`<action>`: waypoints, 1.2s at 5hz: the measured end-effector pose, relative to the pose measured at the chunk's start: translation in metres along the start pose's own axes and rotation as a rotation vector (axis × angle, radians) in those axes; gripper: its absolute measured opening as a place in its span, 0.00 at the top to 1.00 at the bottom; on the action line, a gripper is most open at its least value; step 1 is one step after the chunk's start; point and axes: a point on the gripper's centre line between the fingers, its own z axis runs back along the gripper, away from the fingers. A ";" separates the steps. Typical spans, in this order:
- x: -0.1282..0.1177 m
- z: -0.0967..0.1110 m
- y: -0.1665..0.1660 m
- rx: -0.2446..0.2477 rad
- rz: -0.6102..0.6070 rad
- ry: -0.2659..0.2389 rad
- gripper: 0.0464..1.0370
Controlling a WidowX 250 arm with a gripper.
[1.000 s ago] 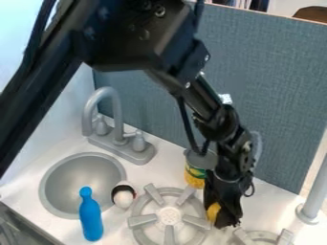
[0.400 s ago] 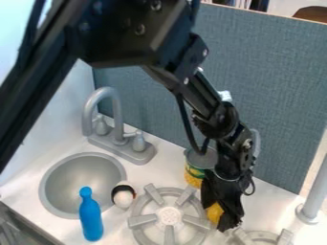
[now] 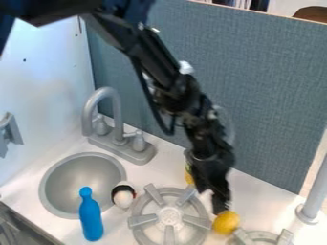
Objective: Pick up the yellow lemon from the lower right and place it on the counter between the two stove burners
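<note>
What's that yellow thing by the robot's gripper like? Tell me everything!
The yellow thing is rounded, a bit like a lemon, and looks whole, with no separate parts showing. It's between two grey burners, right by the gripper's lower end. I can't tell what it's made of, or whether they touch.

blurred claw (image 3: 221, 209), can (image 3: 189, 177) mostly hidden, right burner (image 3: 285, 236) cut off

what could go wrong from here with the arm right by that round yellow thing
The round yellow thing sits right at the end effector, so a nudge might roll it into the lower-right burner. The arm partly hides the can, so a sideways swing could knock it over.
</note>
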 end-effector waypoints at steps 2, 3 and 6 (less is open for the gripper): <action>-0.041 0.035 0.009 0.165 0.143 0.222 0.04; -0.076 0.056 0.038 0.210 0.241 0.303 0.04; -0.089 0.070 0.053 0.275 0.411 0.341 0.04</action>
